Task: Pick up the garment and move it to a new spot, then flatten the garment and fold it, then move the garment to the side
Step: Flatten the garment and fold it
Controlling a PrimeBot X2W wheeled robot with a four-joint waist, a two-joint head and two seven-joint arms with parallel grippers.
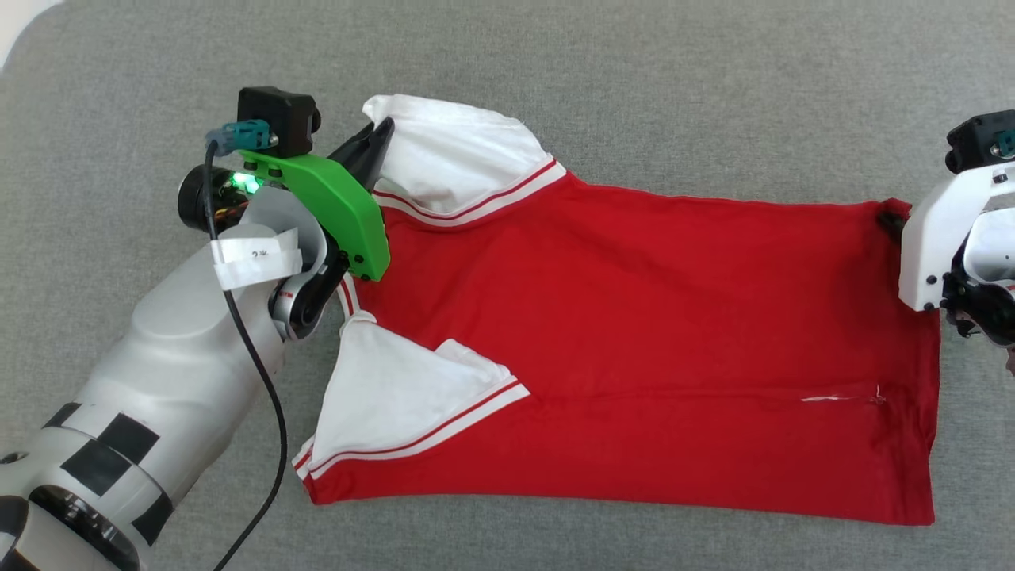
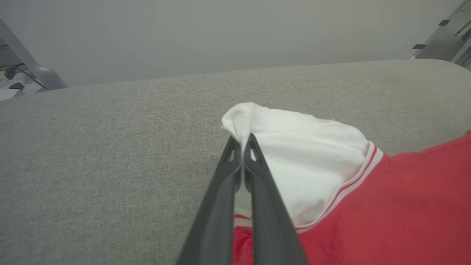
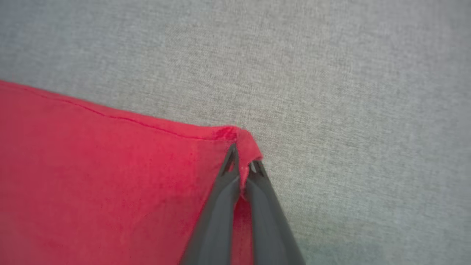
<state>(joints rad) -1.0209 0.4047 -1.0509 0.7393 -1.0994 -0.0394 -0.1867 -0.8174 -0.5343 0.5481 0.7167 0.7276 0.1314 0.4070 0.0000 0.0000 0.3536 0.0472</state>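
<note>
The garment [image 1: 634, 333], a red shirt with white sleeves and red-white striped trim, lies spread sideways on the grey surface, plain red face up, collar end at the left and hem at the right. My left gripper [image 1: 379, 136] is shut on the far white sleeve; in the left wrist view its tips [image 2: 241, 144] pinch a bunched fold of the white sleeve [image 2: 305, 162]. My right gripper [image 3: 243, 167] is shut on the far hem corner [image 3: 244, 140], red cloth pinched between its fingers. In the head view the right arm's white wrist housing [image 1: 944, 238] sits at that corner.
Grey fabric surface [image 1: 555, 79] runs all around the shirt, with free room beyond and in front of it. Its far edge shows in the left wrist view [image 2: 147, 79], with a metal frame [image 2: 441, 36] beyond at upper right.
</note>
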